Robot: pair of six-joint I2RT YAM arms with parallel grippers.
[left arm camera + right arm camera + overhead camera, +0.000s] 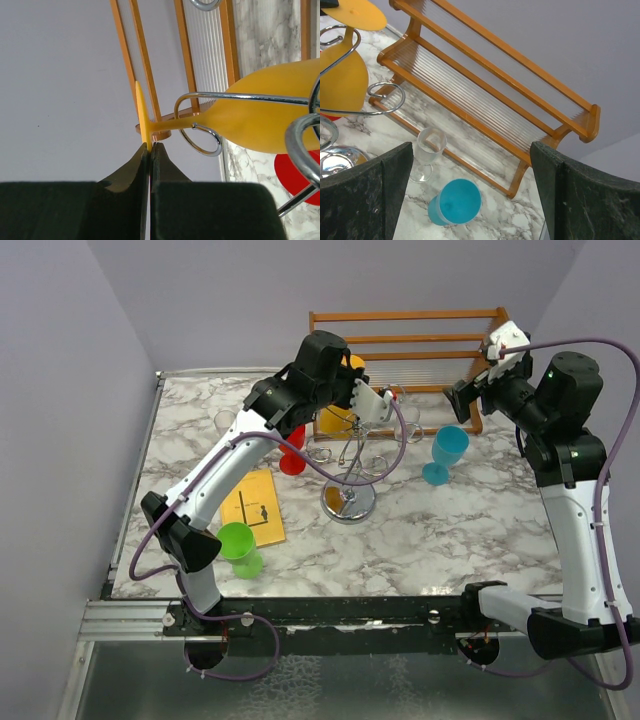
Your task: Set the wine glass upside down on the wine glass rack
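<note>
The yellow wine glass [265, 117] hangs upside down with its stem [175, 119] inside a curled arm [202, 137] of the silver wire rack [352, 462]. My left gripper [149, 146] is shut on the edge of the glass's round foot [141, 112]. In the top view the glass bowl [333, 421] shows below the left gripper [350, 375], over the rack's chrome base [348, 503]. My right gripper [470, 150] is open and empty, held high at the right [466, 396]. It also sees the yellow glass [342, 75] at its left.
A brown wooden slatted shelf [410, 340] stands at the back. A blue glass [444, 453] and a clear glass [429, 149] stand right of the rack. A red glass [292, 456], a green glass [240, 546], a yellow booklet [256, 506] and another clear glass [225, 422] are to the left.
</note>
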